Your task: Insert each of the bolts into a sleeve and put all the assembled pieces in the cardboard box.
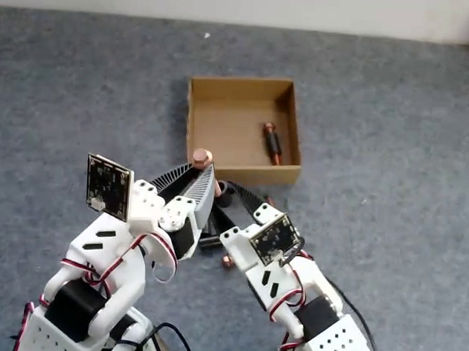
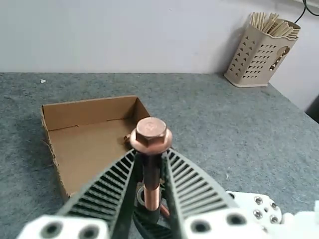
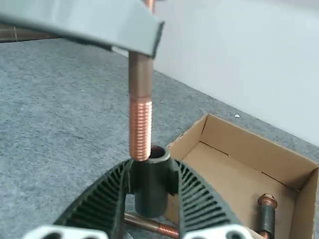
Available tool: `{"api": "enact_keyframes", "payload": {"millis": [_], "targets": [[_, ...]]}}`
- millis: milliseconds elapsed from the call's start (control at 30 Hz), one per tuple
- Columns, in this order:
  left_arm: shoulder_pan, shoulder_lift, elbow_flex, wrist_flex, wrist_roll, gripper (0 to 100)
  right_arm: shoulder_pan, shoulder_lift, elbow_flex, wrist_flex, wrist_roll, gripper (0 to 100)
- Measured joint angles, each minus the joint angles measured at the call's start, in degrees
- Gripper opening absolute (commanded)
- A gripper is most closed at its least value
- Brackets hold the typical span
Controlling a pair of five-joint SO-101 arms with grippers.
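Bolt [image 2: 151,137] in left hand [image 2: 150,155] meets sleeve [image 3: 151,186] in right hand [image 3: 151,167].

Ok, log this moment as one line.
left fingers: shut on bolt | right fingers: shut on sleeve | bolt tip at sleeve mouth | cardboard box: one assembled piece inside

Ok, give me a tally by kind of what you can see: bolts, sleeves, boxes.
Bolts: 4 (held bolt, boxed bolt, two loose bolts); the arms may hide more.
Sleeves: 3 (held sleeve, boxed sleeve, loose sleeve).
Cardboard box: 1.
Total: 8.
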Motion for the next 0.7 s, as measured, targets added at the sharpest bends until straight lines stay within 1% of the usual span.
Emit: {"api": "enact_keyframes", "payload": {"millis": [133,267,367,567,633,700], "targets": [[-0.3,0.0,0.1,-0.2,0.0,1,0.0,0.0,0.0,0.0,0.0,0.5],[-1.8,0.0,3.7,-5.5,0.0,1,0.1,0.0,0.0,0.0,0.0,0.5],[-1.6,1.1,7.5,-7.7,-0.1,1,0.1,-0.2,0.1,-0.3,-0.1,0.5],[-1.5,1.0,8.3,-8.2,-0.4,1,0.1,-0.3,0.1,-0.4,-0.2,0.5],[-1.3,1.0,8.4,-8.2,-1.8,1,0.1,-0.3,0.1,-0.4,-0.2,0.5],[-0.6,1.0,8.5,-8.0,-5.1,1,0.1,-0.3,0.1,-0.4,-0.2,0.5]]}}
